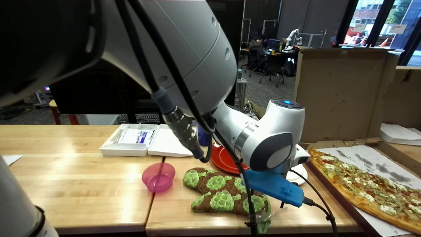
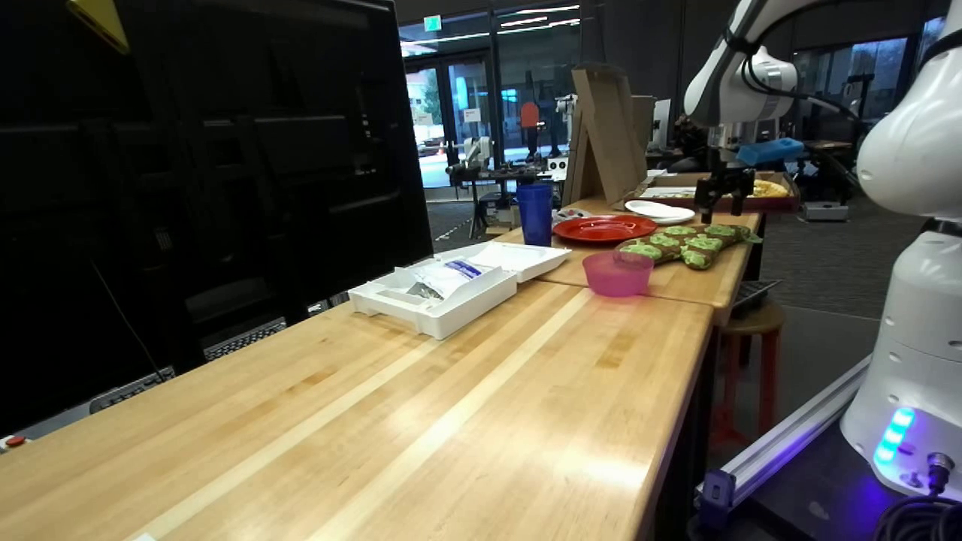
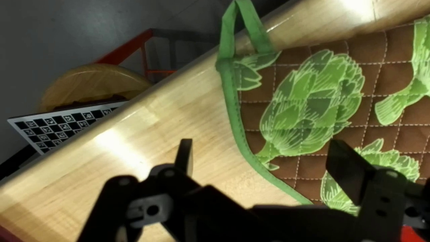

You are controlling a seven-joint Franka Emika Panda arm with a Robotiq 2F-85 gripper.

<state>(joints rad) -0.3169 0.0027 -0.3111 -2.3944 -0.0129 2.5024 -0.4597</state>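
Spread wide and empty, a Robotiq gripper (image 3: 262, 159) hangs above an artichoke-print oven mitt (image 1: 223, 194) near the robot-side edge of the wooden tabletop (image 3: 164, 114), apparently poised for a grasp that calls for lowering.

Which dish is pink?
The round, translucent pink bowl near the brown quilted oven mitt; the round plate is red, the flat dishware white, the tall cup blue.
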